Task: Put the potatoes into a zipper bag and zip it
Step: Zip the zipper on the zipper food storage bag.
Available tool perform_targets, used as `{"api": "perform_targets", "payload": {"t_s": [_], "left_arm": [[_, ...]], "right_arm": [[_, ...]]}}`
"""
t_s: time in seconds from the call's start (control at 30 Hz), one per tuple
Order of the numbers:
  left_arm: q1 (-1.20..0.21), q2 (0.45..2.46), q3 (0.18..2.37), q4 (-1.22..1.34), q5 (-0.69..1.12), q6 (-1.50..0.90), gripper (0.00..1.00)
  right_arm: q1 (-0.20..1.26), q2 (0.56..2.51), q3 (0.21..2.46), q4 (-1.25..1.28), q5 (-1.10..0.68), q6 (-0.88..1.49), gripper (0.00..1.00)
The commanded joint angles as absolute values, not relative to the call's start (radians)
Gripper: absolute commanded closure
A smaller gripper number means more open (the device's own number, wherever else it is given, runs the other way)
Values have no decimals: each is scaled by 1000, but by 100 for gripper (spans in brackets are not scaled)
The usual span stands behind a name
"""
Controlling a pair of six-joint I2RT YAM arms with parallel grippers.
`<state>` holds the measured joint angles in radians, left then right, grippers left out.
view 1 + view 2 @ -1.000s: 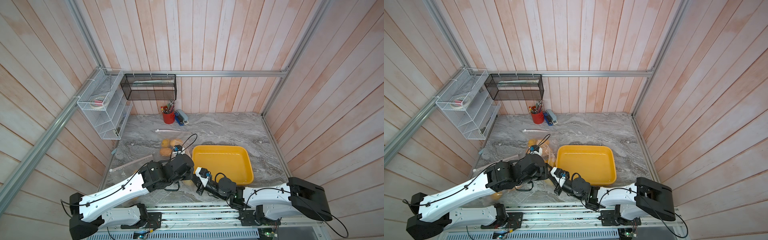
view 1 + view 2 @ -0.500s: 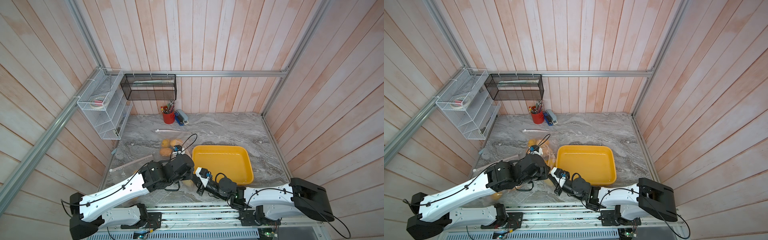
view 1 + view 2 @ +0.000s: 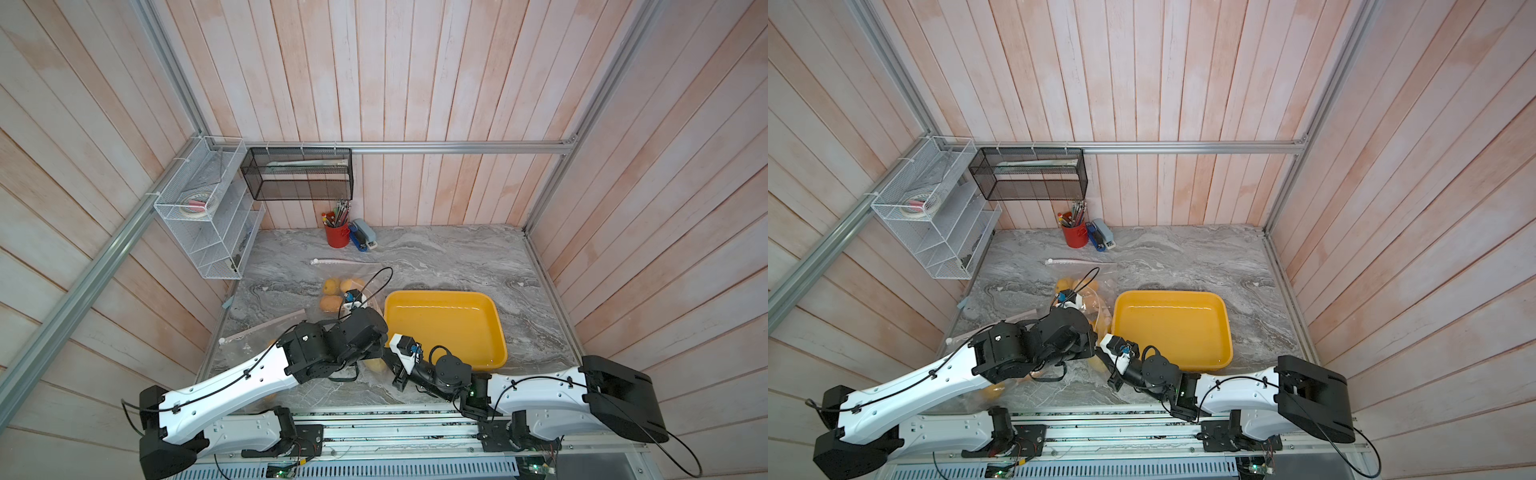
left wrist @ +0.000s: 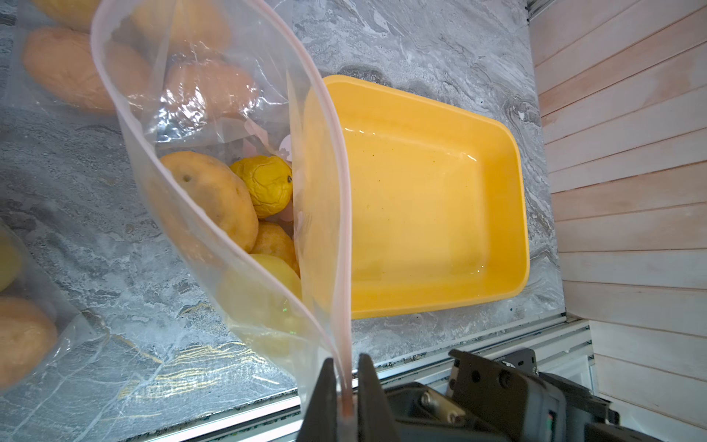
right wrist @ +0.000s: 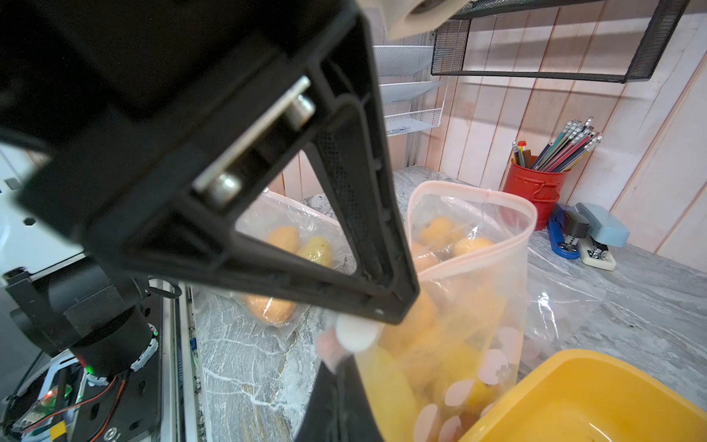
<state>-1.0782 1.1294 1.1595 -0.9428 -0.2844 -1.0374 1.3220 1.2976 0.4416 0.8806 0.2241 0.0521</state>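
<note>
Find clear plastic zipper bag, loaded with lumpy yellow-to-orange potatoes, just beside yellow rectangular plastic tray. Note left hand pinched shut on pink zip strip, right hand closed on bag corner. Expect heavy load, limp slippery film: grip stiffer strip.

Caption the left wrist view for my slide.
Left gripper pinching the pink zipper edge of a clear plastic bag of orange-yellow potatoes, beside a yellow plastic tray.
</note>
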Motion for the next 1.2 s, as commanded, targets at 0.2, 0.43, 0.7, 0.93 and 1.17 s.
{"api": "perform_targets", "payload": {"t_s": [0.2, 0.43, 0.7, 0.93, 1.17], "left_arm": [[-921, 1146, 1172, -962, -279, -977, 100], [-853, 1175, 1187, -969, -274, -954, 100], [-853, 1156, 1195, -951, -229, -948, 100], [-853, 1113, 1206, -950, -195, -937, 100], [-853, 1076, 1214, -969, -199, -942, 100]], "right_arm": [[1366, 1268, 451, 922, 200, 16, 100], [1374, 1280, 460, 916, 227, 16, 100], [1374, 1372, 562, 841, 419, 59, 43], [1348, 1486, 655, 826, 465, 84, 30], [1307, 1505, 660, 856, 430, 105, 32]]}}
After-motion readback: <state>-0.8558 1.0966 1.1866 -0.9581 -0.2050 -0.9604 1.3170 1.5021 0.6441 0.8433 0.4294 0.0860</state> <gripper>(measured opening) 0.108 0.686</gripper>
